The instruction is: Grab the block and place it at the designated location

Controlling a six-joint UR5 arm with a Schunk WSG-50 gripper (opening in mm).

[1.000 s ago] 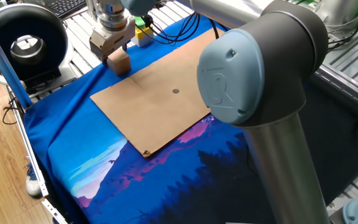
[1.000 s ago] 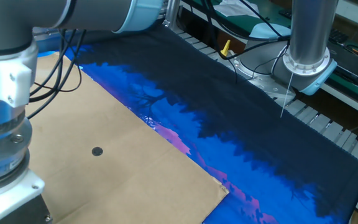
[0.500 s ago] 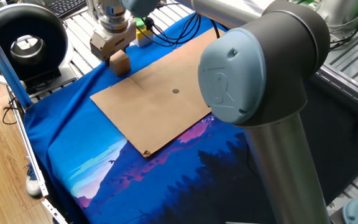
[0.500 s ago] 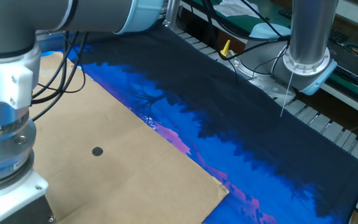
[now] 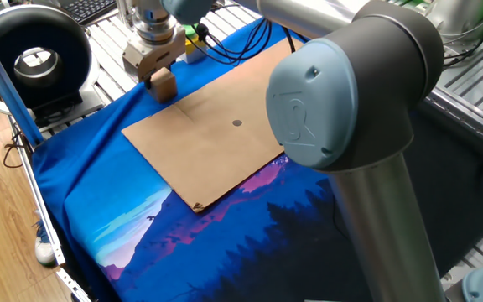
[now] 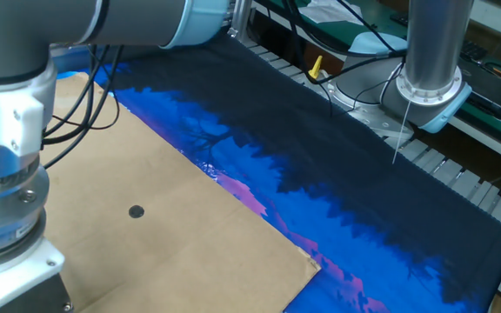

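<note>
Block (image 5: pixel 163 83) at the far corner of the brown board (image 5: pixel 216 143), resting on the cloth just off it, under the tool (image 5: pixel 155 75). Largest first: blue printed cloth (image 5: pixel 107 210) over the tabletop; board flat on the cloth; tool down over the block, fingers at its sides, grip not clear enough to tell. Dark dot (image 5: pixel 237 123) at board centre, well apart from the block.

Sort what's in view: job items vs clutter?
Job:
- block, under the gripper
- grey dot marking the spot
- brown board

Clutter:
- black round device
- yellow item behind the gripper
- cables
- blue printed cloth
</note>
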